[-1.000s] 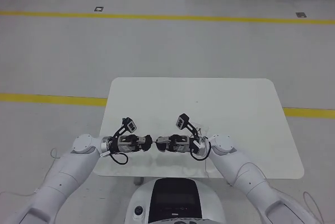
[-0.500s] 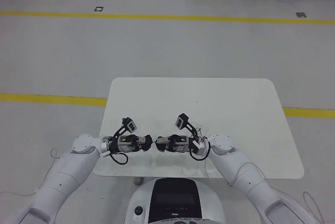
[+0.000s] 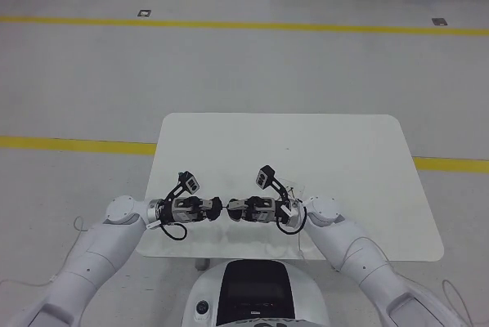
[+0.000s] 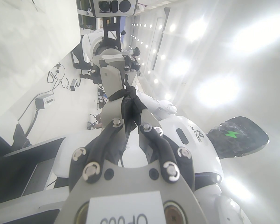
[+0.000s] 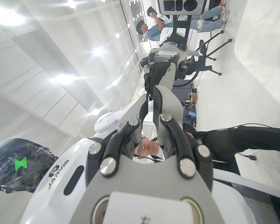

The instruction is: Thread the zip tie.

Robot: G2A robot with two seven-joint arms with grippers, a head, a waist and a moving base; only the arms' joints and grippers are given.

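My left end effector (image 3: 215, 208) and my right end effector (image 3: 232, 208) face each other tip to tip. I hold both level above the near edge of the white counter (image 3: 351, 163), left of its middle. The zip tie (image 3: 224, 208) is off the counter, a thin strip bridging the small gap between the two tips. My left fingers (image 4: 109, 113) are drawn together on it; the left wrist view shows a dark strip running up between them. My right fingers (image 5: 164, 99) are pinched close at their ribbed pads on the tie's other end, though the exact grip point is hard to make out.
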